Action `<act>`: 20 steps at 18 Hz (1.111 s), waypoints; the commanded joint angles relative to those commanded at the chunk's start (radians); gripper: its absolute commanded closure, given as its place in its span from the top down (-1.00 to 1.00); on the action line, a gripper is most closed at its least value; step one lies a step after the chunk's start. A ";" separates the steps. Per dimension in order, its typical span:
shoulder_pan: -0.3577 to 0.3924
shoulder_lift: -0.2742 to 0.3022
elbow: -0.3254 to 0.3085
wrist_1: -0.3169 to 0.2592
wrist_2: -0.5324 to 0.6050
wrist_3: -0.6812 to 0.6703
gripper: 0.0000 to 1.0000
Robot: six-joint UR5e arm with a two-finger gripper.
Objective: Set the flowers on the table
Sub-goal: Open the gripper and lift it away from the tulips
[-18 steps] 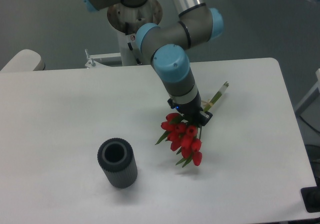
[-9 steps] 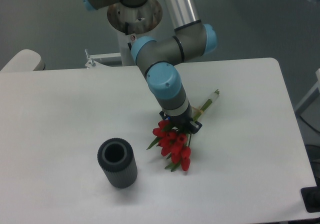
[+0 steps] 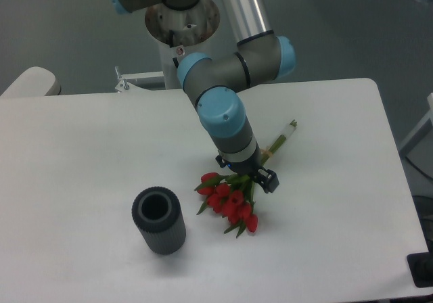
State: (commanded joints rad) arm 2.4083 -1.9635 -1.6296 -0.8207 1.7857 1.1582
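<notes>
The jaws are opening at the stems of the flowers (image 3: 229, 201), whose red buds lie low over the white surface (image 3: 81, 141). A dark grey ribbed cylinder (image 3: 158, 220) stands upright to the left, apart from them.

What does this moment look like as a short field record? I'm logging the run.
flowers: red tulip bunch, lying low on the table, stems pointing up-right
end effector: down at the bunch where stems meet blooms; jaws opening
cylinder: dark grey ribbed, upright, left of the bunch, apart from it
task state: bunch at table level, release not confirmed
</notes>
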 joint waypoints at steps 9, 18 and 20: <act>0.006 -0.116 0.312 -0.009 -0.186 0.049 1.00; 0.098 -0.106 0.370 -0.106 -0.184 0.355 1.00; 0.126 -0.097 0.369 -0.136 -0.184 0.449 1.00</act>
State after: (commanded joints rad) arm 2.5340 -2.0602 -1.2609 -0.9571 1.6015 1.6072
